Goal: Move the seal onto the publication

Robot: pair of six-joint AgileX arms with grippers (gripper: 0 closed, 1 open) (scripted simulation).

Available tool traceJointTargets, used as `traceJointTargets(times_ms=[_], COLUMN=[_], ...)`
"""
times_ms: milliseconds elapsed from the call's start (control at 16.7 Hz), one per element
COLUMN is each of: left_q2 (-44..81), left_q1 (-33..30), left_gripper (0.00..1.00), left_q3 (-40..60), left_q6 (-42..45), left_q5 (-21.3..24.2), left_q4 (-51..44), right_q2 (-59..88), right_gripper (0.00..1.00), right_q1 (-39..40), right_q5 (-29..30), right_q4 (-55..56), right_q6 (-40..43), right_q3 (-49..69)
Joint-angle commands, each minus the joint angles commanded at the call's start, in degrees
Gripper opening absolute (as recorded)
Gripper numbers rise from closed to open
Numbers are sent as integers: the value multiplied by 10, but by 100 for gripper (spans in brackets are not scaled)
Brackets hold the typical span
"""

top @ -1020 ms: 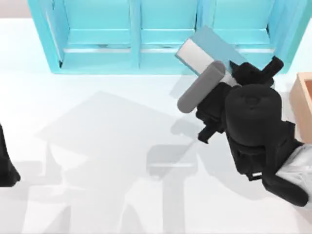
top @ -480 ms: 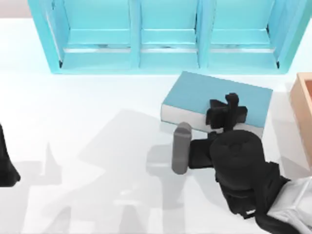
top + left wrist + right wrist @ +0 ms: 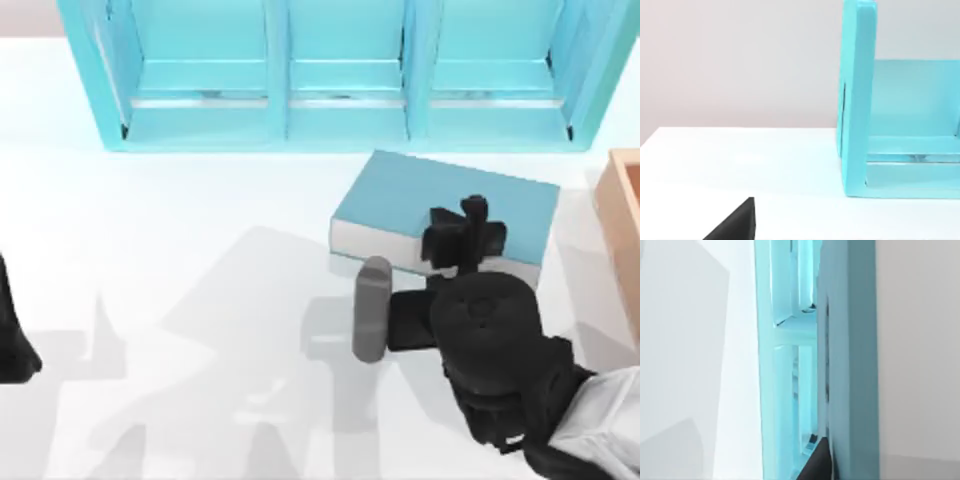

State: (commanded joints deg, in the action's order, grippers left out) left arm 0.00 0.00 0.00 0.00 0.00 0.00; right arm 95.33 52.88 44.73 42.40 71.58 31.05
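I take the light-blue shelf unit (image 3: 340, 75) along the far edge of the white table (image 3: 180, 300) as my landmark. Just in front of its right-hand bays my right gripper holds the publication (image 3: 400, 195) up in the air, flat, cover up, its white page edge facing away from the shelf. My right arm reaches in from the side opposite the shelf, and my right gripper (image 3: 462, 238) sits over the book's near edge. Its fingers pinch the book. My left arm (image 3: 12, 340) is parked far out past the shelf's left end. A tan box (image 3: 622, 215) stands off the shelf's right end.

The seal is nowhere I can make out, so its place is unknown to me. I judge it light, rigid and top-heavy. The glossy knob would likely slip, so I would grip the square block base on opposite flat faces. The book's flat, stiff cover should bear it steadily.
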Motion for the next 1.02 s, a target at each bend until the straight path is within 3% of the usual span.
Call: traceJointTargets(times_ms=[420,1020], left_q2=[0,0], left_q1=[0,0], left_gripper=[100,100], left_q3=[0,0], left_q6=[0,0], left_q5=[0,0], left_q4=[0,0], right_q2=[1,77], right_gripper=[0,0], right_q1=[4,3], right_q5=[4,5], right_q4=[-1,94], right_q6=[-2,-3], right_q3=[-3,-22])
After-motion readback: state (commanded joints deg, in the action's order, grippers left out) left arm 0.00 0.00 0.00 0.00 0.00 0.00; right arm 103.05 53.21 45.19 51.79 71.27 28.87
